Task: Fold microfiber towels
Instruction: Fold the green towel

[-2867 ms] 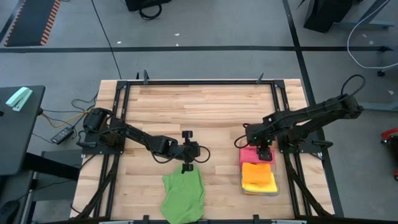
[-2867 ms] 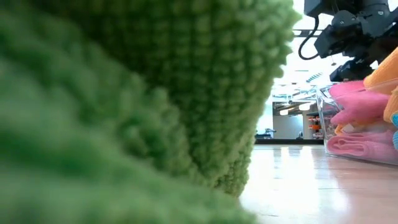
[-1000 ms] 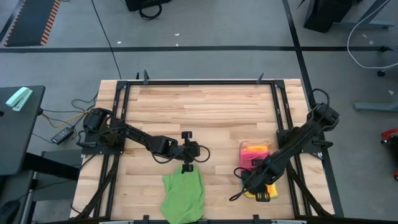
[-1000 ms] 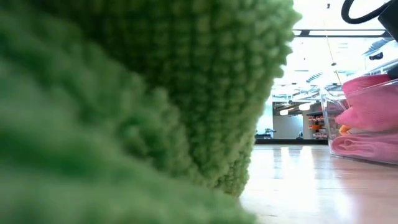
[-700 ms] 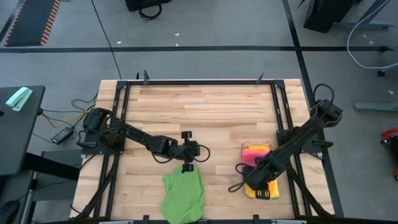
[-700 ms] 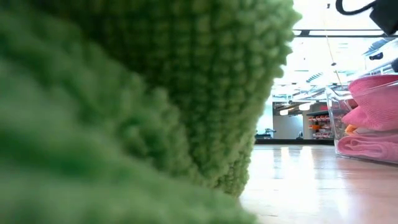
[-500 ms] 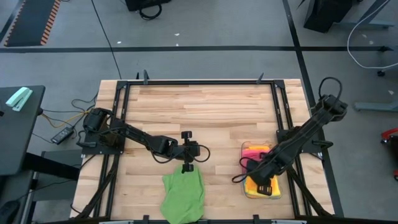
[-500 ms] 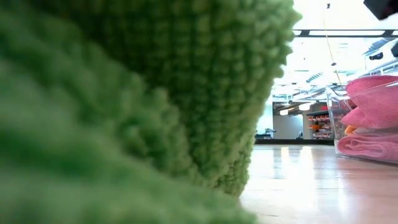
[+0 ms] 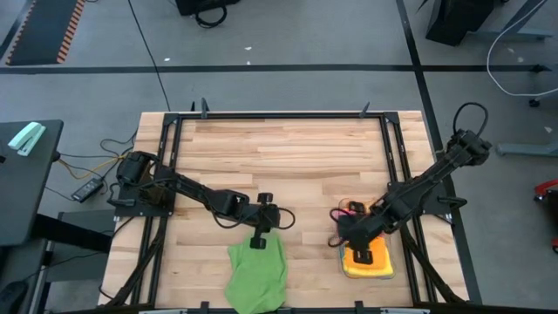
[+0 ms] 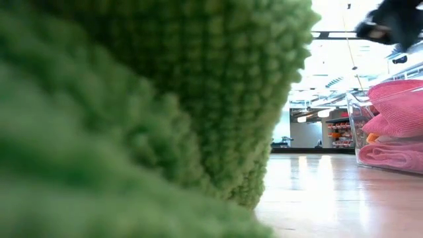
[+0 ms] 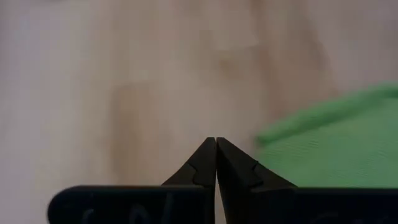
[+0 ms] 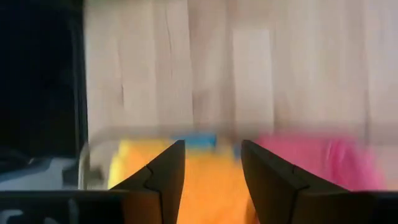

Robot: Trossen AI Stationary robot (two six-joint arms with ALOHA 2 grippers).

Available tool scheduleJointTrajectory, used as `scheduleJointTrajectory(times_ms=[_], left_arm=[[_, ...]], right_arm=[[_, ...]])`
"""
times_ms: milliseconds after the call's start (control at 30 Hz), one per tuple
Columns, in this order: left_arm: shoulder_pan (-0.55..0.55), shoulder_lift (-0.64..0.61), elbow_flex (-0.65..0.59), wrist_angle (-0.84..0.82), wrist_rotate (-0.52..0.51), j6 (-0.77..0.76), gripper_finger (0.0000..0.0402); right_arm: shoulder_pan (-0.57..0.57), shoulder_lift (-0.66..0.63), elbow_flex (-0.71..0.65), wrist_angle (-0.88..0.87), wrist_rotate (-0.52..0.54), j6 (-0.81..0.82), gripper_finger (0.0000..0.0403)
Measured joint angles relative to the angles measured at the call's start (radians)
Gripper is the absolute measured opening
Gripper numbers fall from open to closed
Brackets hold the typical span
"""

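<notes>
A green microfiber towel (image 9: 257, 277) lies bunched on the wood near the table's front edge. It fills the near left of the low view (image 10: 132, 119). My left gripper (image 9: 258, 242) is shut just off the towel's far edge (image 11: 323, 118), its tips (image 11: 216, 142) over bare wood with nothing between them. My right gripper (image 9: 358, 248) hangs open, pointing steeply down over the clear bin (image 9: 390, 263). In the bin lie an orange towel (image 12: 211, 193), a pink towel (image 12: 317, 162) and a strip of a blue one (image 12: 196, 140).
The bin stands near the table's right front, close to the black frame rail (image 9: 410, 244). In the low view its wall (image 10: 360, 125) shows folded pink towels (image 10: 396, 106) inside. Bare wood (image 9: 288, 166) spreads across the table's middle and far half.
My right gripper has risen a little over the bin and drawn toward the table's front edge, tipping as it went. This partly covers the orange towel in the high view. My left gripper has stayed in place but swung its wrist a little. The green towel has not moved.
</notes>
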Motion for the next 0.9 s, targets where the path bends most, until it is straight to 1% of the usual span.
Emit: scheduleJointTrajectory(times_ms=[133, 233, 300, 433, 600, 733, 900], left_arm=[[0.0, 0.0, 0.002, 0.002, 0.161, -0.009, 0.0013], [-0.001, 0.0, 0.006, 0.003, 0.225, -0.059, 0.0015], [-0.003, 0.0, 0.006, 0.001, 0.227, -0.1, 0.0021], [-0.015, 0.0, 0.006, -0.002, 0.226, -0.131, 0.0041], [-0.026, 0.0, 0.007, -0.021, 0.217, -0.149, 0.0081], [-0.019, 0.0, 0.007, -0.038, 0.204, -0.15, 0.0121], [0.005, 0.0, 0.008, -0.06, 0.143, -0.105, 0.0168]], right_arm=[[-0.055, 0.011, -0.008, 0.186, 0.089, -0.2, 0.0165], [-0.086, 0.051, -0.019, 0.312, 0.105, -0.348, 0.0165], [-0.108, 0.09, -0.019, 0.37, 0.103, -0.425, 0.0165], [-0.157, 0.188, -0.019, 0.454, 0.102, -0.51, 0.0165], [-0.202, 0.311, -0.019, 0.584, 0.102, -0.645, 0.0165], [-0.221, 0.36, -0.02, 0.64, 0.105, -0.733, 0.0165], [-0.249, 0.388, -0.02, 0.723, 0.105, -0.757, 0.0165]])
